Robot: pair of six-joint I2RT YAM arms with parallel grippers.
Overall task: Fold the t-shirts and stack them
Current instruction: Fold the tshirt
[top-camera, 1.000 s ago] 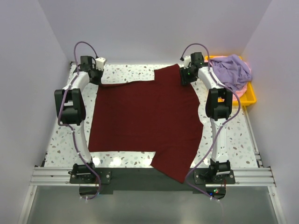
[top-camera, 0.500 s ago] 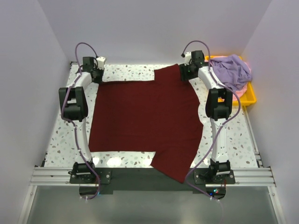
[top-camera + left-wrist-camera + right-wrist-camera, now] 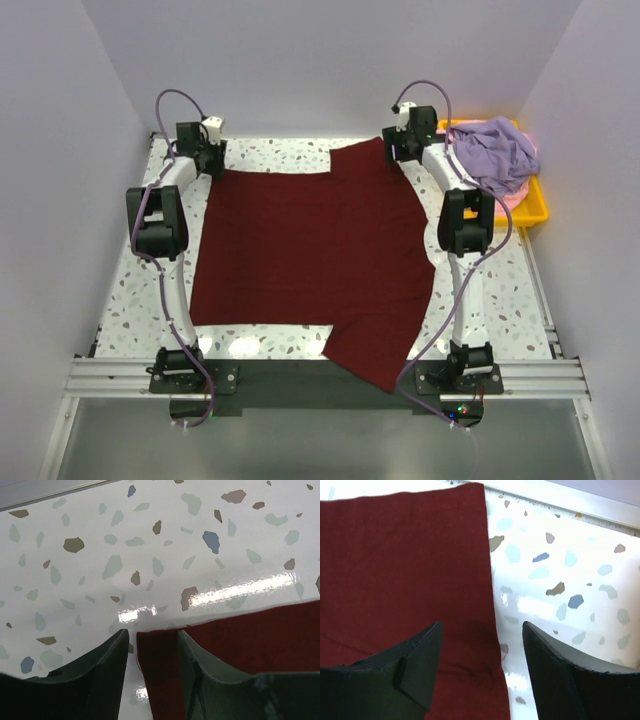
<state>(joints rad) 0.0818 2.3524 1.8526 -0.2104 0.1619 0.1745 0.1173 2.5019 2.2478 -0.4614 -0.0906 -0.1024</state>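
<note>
Left gripper (image 3: 152, 636) and right gripper (image 3: 481, 627) now stand parted, empty, just off the maroon t-shirt (image 3: 310, 250); it's flat, fold next.

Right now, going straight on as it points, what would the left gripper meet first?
Likely the maroon t-shirt, its corner lying on the table between the left gripper's open fingers; depth is unclear.
</note>
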